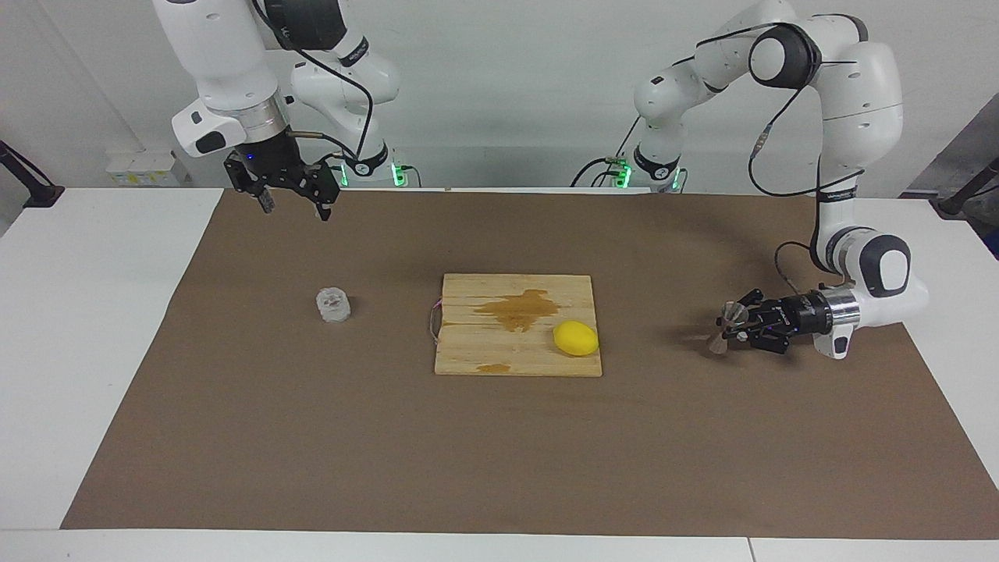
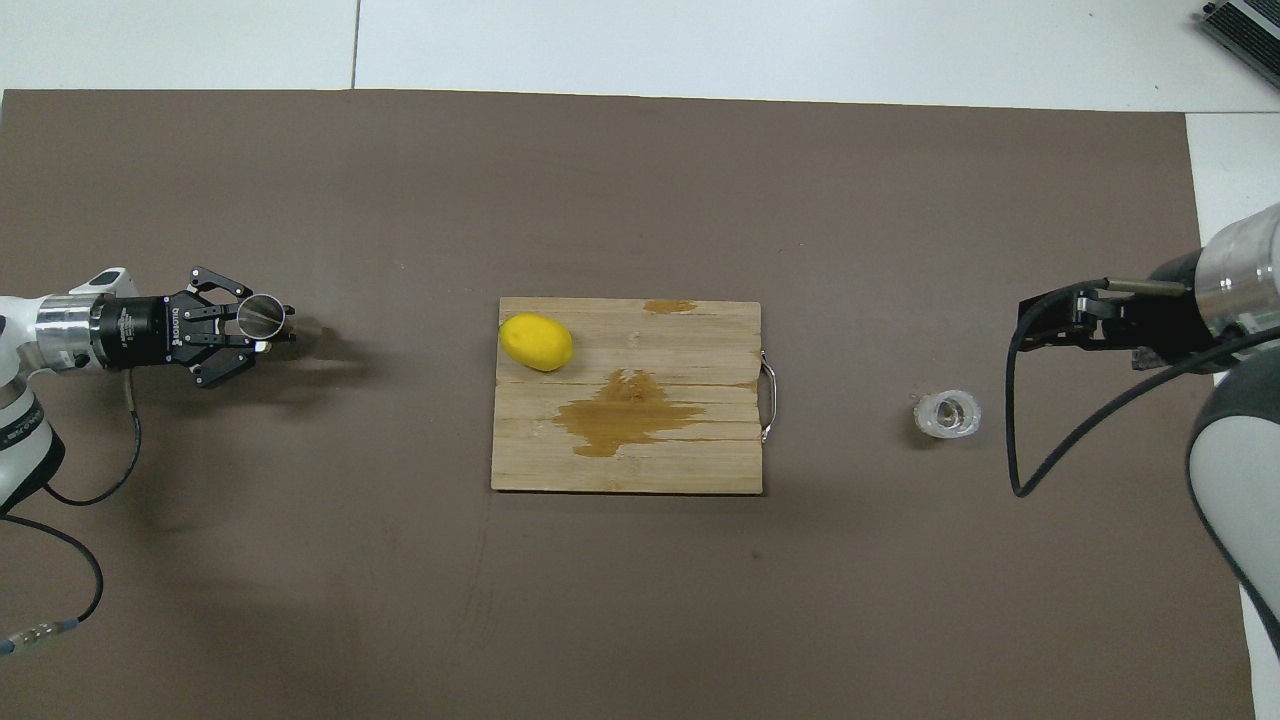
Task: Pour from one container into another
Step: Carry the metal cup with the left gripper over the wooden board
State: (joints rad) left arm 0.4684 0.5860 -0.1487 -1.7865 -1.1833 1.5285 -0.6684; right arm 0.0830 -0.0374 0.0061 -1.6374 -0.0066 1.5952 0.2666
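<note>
The left tool (image 1: 735, 323) grips the steel jigger (image 1: 726, 326) by its waist, low over the brown mat (image 1: 499, 453). The right tool (image 1: 293, 201) hangs with fingers apart. The bumpy glass cup (image 1: 333, 305) stands beside the cutting board (image 1: 484, 351).

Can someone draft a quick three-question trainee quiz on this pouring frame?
1. True or false: the left claw is shut on the steel jigger.
2. What lies on the wooden board? A. glass cup B. lemon C. jigger
3. Fill in: the right claw is ____ and holds nothing.

Key
1. True; it grips the jigger at the left arm's end of the table.
2. B; the lemon lies on the board, near a brown stain. The glass cup stands on the mat beside the board, toward the right arm's end.
3. Open; it hangs in the air, clear of the cup.
</note>
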